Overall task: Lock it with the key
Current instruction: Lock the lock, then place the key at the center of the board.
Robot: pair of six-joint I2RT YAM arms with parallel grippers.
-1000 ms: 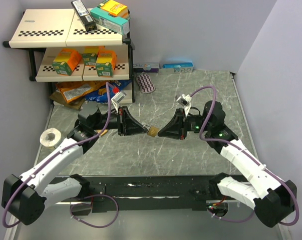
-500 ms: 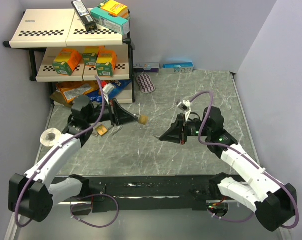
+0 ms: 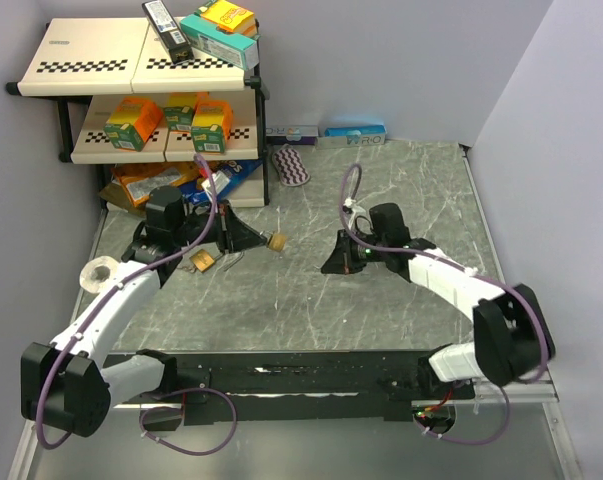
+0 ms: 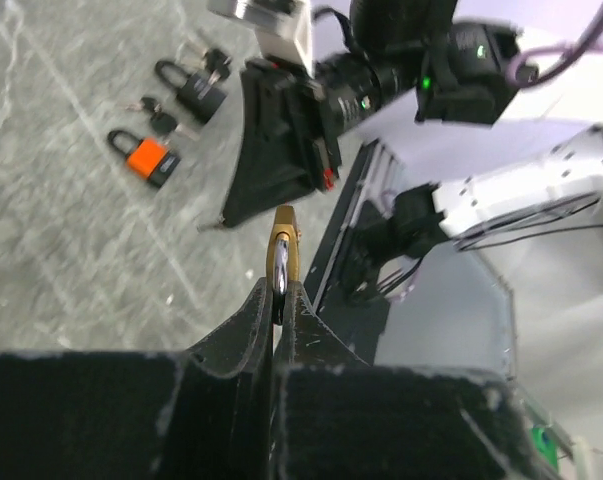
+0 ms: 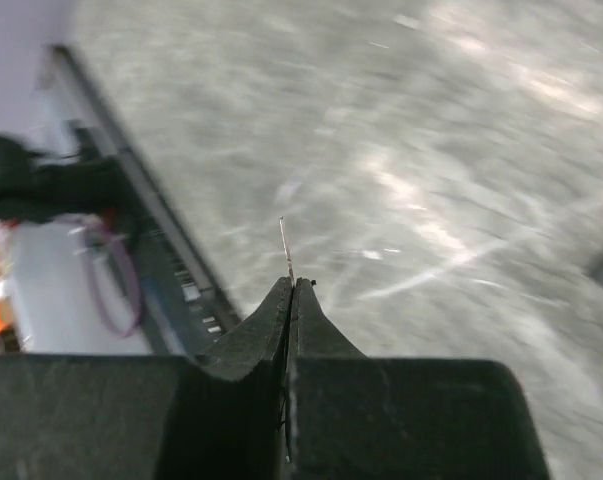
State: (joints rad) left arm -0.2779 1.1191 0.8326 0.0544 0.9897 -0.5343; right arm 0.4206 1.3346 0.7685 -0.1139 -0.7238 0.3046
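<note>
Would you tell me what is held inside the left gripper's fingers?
A brass padlock pokes out beyond the left gripper; its shackle is between the fingers, and its keyhole end faces away from the gripper.

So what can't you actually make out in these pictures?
The right fingers pinch a thin sliver, likely the key: edge-on and blurred in the right wrist view, too small in the top view.
The padlock: edge-on in the left wrist view, its shackle held between the left fingers; open or locked, unseen.
The small brass item by the left arm: too small in the top view.
</note>
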